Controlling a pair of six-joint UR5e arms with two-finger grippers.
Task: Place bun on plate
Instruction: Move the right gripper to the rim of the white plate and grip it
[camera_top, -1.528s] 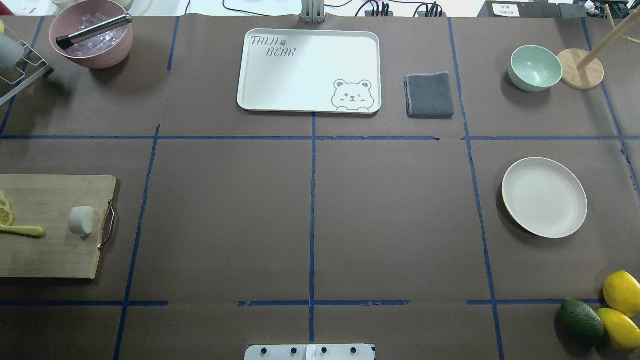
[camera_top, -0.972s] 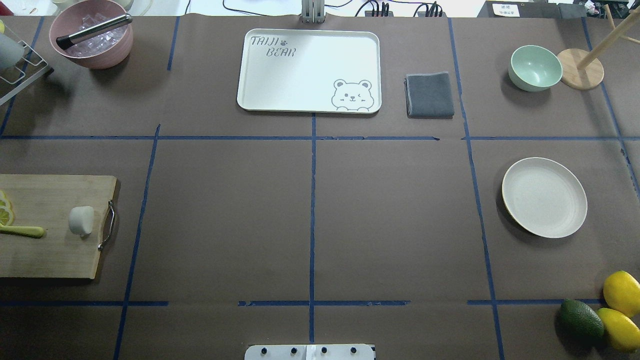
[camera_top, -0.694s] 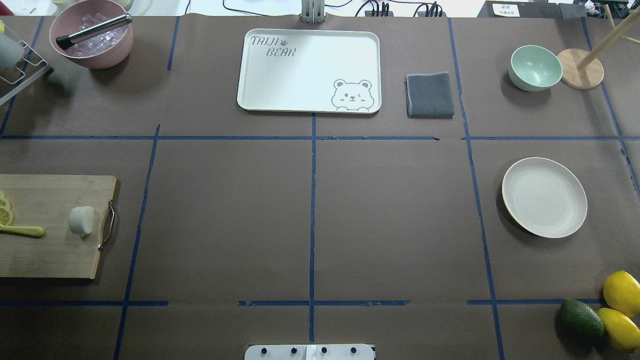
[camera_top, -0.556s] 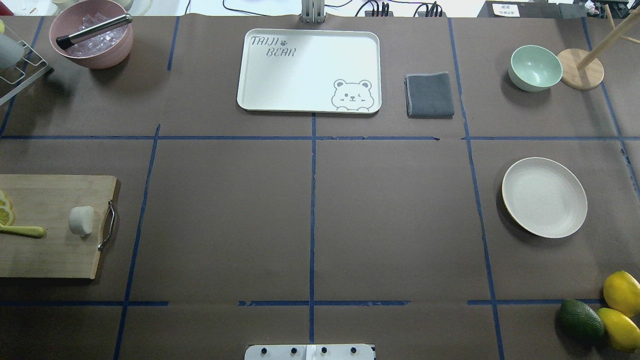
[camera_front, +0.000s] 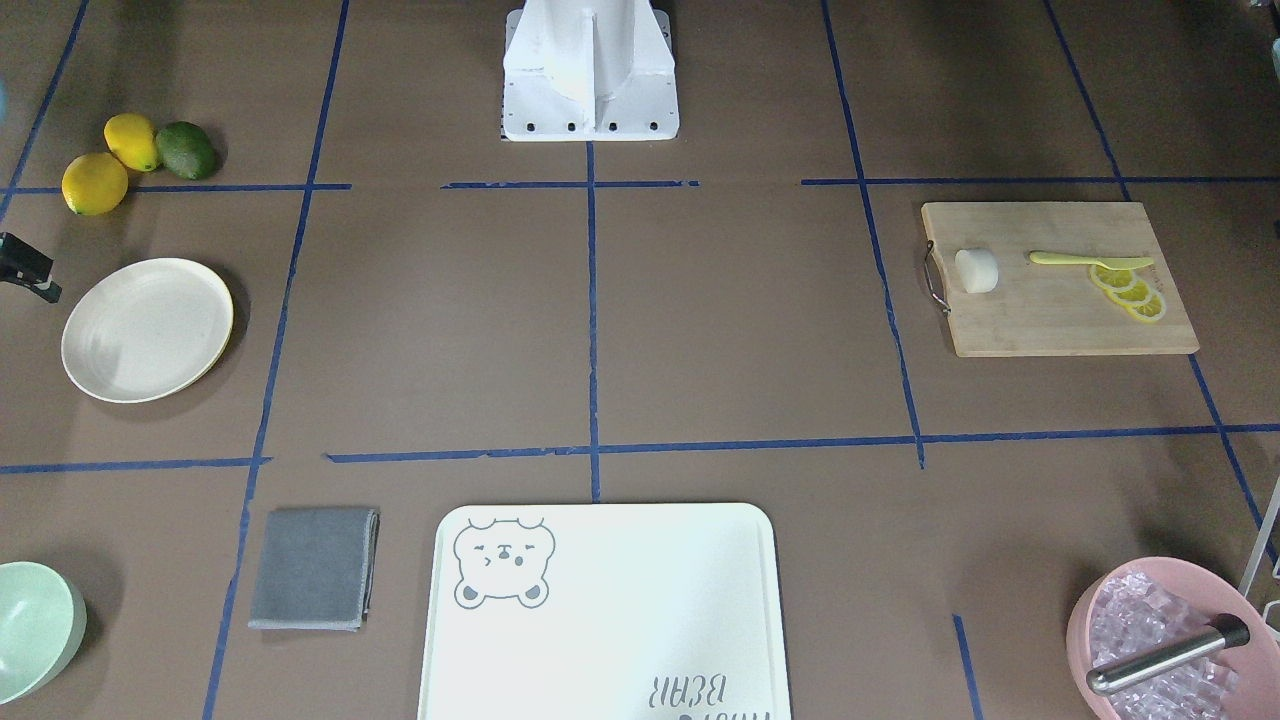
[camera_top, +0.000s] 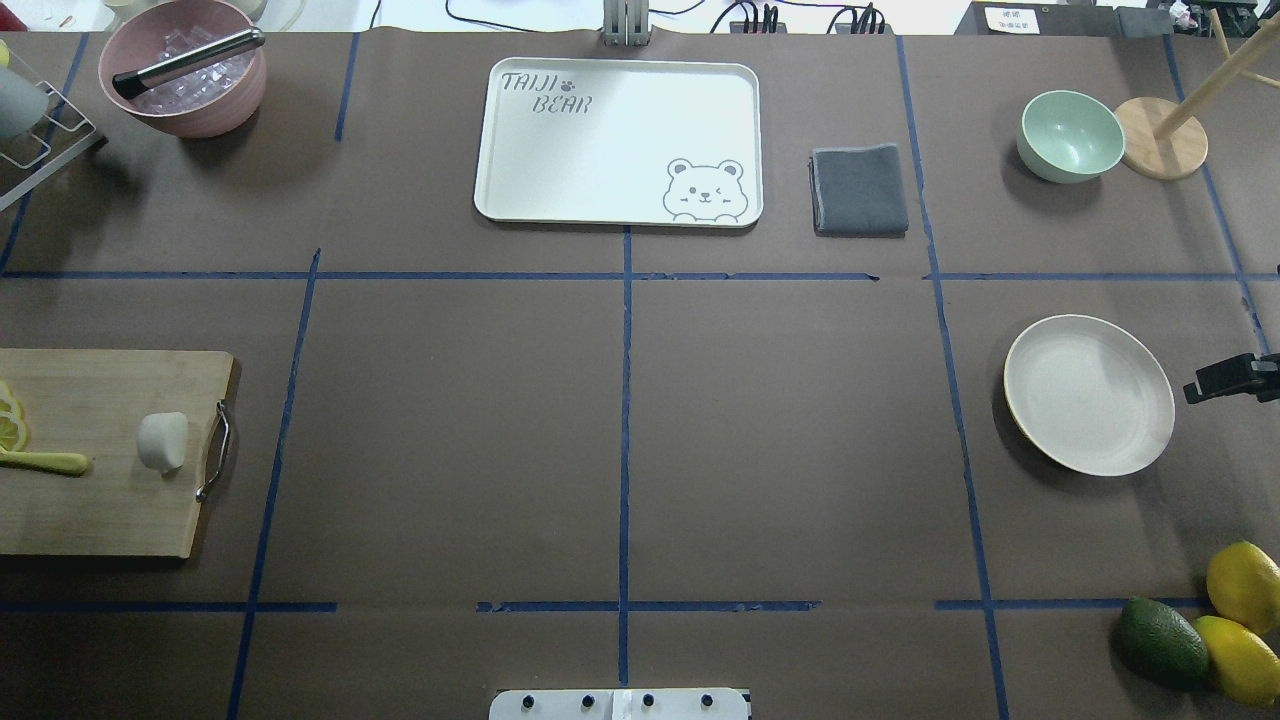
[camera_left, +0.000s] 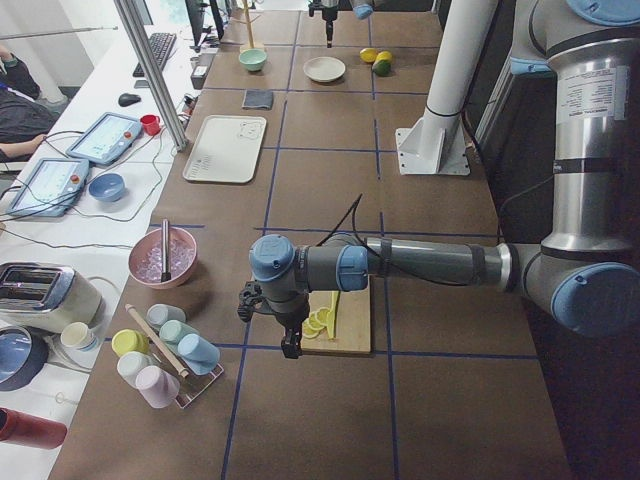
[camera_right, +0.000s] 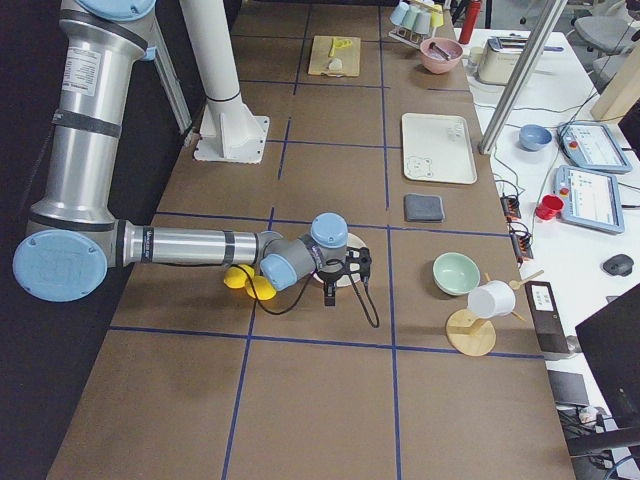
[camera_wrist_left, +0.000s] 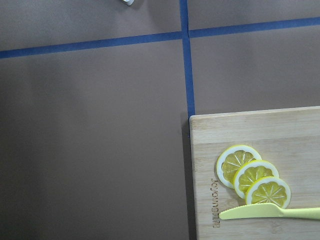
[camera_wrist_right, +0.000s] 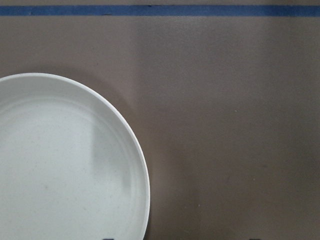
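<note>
The small white bun (camera_top: 162, 441) (camera_front: 977, 270) lies on a wooden cutting board (camera_top: 100, 505) at the table's left, near its metal handle. The cream plate (camera_top: 1088, 394) (camera_front: 147, 329) (camera_wrist_right: 60, 165) sits far right with nothing on it. A black part of my right gripper (camera_top: 1232, 378) (camera_front: 27, 268) pokes in just right of the plate. In the right wrist view two dark tips stand far apart at the bottom edge, so it reads open. My left gripper (camera_left: 289, 342) hangs by the board's outer end near the lemon slices (camera_wrist_left: 252, 175). I cannot tell its state.
A bear-print tray (camera_top: 617, 140), grey cloth (camera_top: 860, 190), green bowl (camera_top: 1070, 135) and wooden stand (camera_top: 1160, 137) line the far side. A pink bowl of ice (camera_top: 185, 70) stands far left. Lemons and an avocado (camera_top: 1165, 640) lie near right. A yellow knife (camera_top: 45, 462) rests on the board.
A black part of my right gripper has come into the overhead view at the right edge, beside the plate. Bun and plate have not moved.
</note>
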